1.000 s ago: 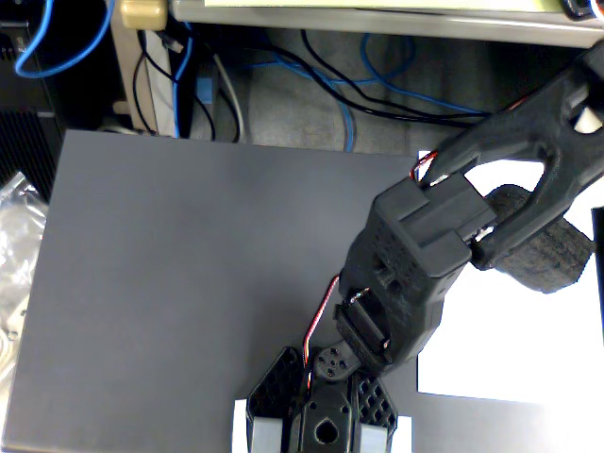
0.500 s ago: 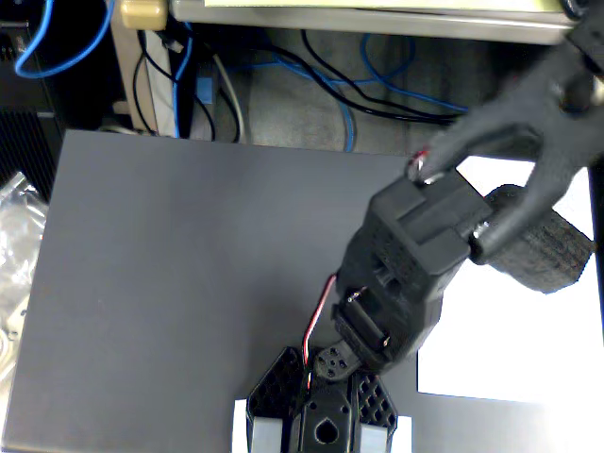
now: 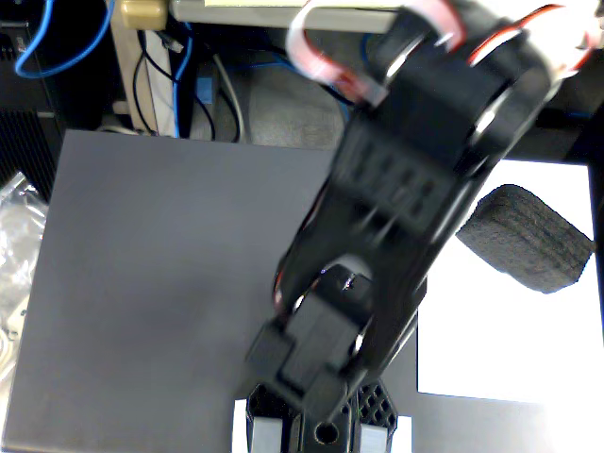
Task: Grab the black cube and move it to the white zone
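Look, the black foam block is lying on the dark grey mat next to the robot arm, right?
Not quite. In the fixed view the black foam block lies on the white paper sheet, not on the dark grey mat. It is beside the robot arm, as you said.

The blurred arm (image 3: 415, 189) hides part of the white zone (image 3: 510, 340) (its fingers cannot be made out).

In the fixed view the dark mat (image 3: 160, 283) lies bare from nine to twelve o'clock, giving open passage. The black arm (image 3: 406, 189) blocks the centre, and the foam block (image 3: 528, 236) sits on the white sheet (image 3: 500, 340) at three o'clock, with bare paper below it.
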